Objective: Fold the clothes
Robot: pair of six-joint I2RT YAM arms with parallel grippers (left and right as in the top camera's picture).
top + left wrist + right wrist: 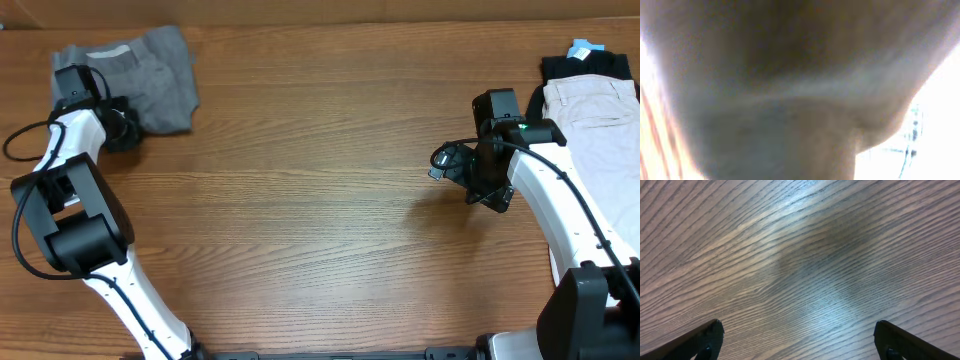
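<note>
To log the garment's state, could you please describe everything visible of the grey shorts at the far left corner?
The grey shorts look like medium-grey woven cotton, folded into a flat, compact shape, a paler waistband strip along the top edge. They lie on the wooden table at its far left corner. The left gripper meets their lower edge; its camera shows only blurred cloth, so a grip cannot be confirmed.
</note>
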